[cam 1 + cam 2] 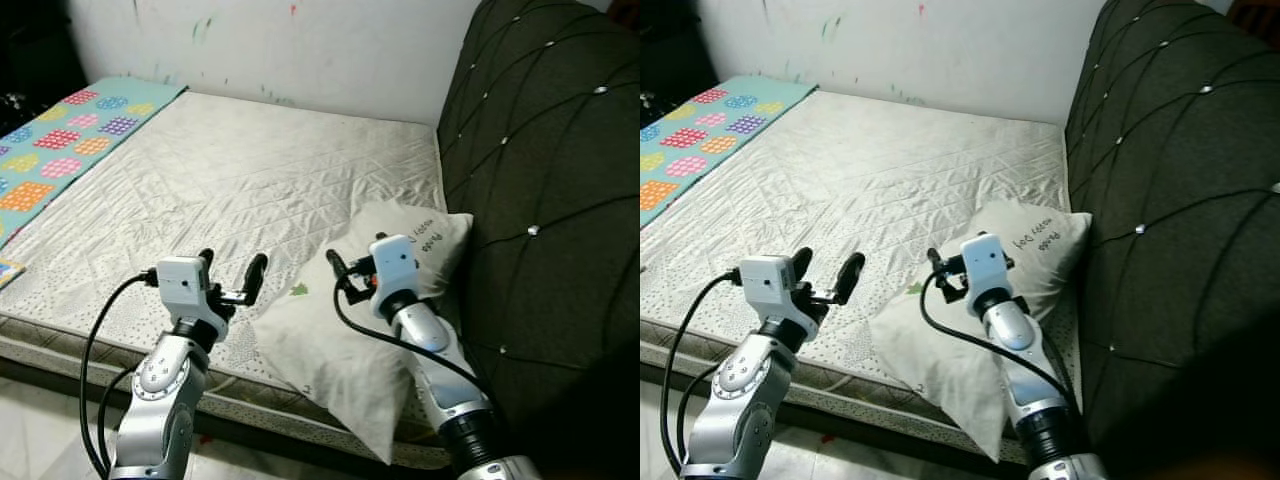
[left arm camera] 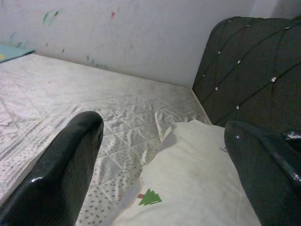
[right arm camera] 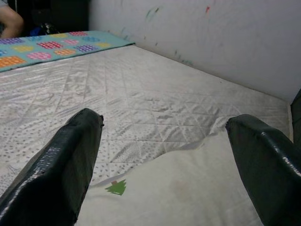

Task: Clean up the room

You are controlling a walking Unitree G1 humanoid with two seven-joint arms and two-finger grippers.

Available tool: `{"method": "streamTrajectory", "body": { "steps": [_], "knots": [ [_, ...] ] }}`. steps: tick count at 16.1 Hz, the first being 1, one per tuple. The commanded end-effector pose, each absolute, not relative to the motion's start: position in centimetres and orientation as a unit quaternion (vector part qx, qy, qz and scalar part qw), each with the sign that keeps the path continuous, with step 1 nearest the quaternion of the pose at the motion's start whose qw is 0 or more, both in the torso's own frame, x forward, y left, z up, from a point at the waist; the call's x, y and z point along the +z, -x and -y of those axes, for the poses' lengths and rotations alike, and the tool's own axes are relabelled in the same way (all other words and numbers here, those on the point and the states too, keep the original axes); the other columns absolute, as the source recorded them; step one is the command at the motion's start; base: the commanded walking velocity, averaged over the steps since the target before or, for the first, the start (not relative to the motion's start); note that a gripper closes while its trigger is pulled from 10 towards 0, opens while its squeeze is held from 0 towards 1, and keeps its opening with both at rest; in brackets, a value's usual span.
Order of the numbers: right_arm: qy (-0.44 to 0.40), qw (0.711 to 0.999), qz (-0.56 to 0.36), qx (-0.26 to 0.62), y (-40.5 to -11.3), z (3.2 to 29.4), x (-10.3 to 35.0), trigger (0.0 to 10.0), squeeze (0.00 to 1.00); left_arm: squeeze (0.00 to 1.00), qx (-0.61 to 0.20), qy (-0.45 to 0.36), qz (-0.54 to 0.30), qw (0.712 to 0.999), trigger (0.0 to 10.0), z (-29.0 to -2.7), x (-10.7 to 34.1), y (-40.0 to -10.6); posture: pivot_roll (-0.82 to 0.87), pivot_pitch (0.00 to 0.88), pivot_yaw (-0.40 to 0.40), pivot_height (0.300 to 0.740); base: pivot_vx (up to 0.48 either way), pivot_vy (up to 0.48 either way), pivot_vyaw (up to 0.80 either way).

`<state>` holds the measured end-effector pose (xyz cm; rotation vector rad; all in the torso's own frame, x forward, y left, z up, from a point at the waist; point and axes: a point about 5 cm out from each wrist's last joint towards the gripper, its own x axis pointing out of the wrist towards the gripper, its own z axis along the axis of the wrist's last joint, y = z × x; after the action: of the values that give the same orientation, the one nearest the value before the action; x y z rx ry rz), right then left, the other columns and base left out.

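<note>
A cream pillow [image 1: 350,330] with handwriting near one corner and a small green tree print [image 2: 150,197] lies on the near right part of the bare mattress [image 1: 240,180], one end leaning against the dark tufted headboard [image 1: 545,190] and the opposite corner hanging over the mattress's front edge. The right gripper [image 1: 343,277] hovers just above the pillow's middle, and the right wrist view shows its two black fingers [image 3: 61,165] spread wide with nothing between them. The left gripper [image 1: 232,274] hangs above the mattress just beside the pillow's left edge, its fingers [image 2: 61,165] likewise parted and empty. The head views show both silver arms with their black cables reaching in from the front; the wrist views instead give the low look across the pillow's fabric toward the wall. The right wrist view also catches a person's bare elbow [image 3: 10,20] in the far dark corner. The mattress is quilted, white and speckled along its rim. A turquoise sheet with coloured dotted patches [image 1: 60,140] covers its far left side. The white wall [image 1: 300,40] behind carries scattered paint marks.
</note>
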<state>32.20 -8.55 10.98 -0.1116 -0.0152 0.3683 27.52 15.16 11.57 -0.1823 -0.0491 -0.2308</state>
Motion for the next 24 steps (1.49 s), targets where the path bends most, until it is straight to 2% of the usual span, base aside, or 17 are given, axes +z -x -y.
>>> {"method": "streamTrajectory", "body": {
  "steps": [1,9,15,24],
  "knots": [
    [0.052,0.981,0.008,0.185,-32.21,8.41,11.01,10.0,0.00,0.00,-0.115,0.090,0.021,0.989,10.0,-15.22,11.62,-27.74,-0.10,0.000,-0.036,0.740,0.000,0.409,0.00],
    [0.043,0.983,-0.001,0.181,-32.36,8.55,10.87,10.0,0.00,0.00,-0.116,0.087,0.022,0.989,10.0,-15.16,11.63,-27.82,-0.10,0.000,-0.036,0.740,0.000,0.052,0.00],
    [0.044,0.983,-0.005,0.177,-31.98,8.74,10.58,10.0,0.00,0.00,-0.107,0.086,0.020,0.990,10.0,-15.51,11.53,-27.51,-0.10,0.000,-0.031,0.740,0.000,0.000,-0.80],
    [0.055,0.982,0.004,0.181,-31.91,8.56,10.80,10.0,0.00,0.00,-0.123,0.083,0.025,0.989,10.0,-15.37,11.81,-27.38,-0.10,0.000,-0.024,0.740,0.000,0.000,0.06]
  ]
}}
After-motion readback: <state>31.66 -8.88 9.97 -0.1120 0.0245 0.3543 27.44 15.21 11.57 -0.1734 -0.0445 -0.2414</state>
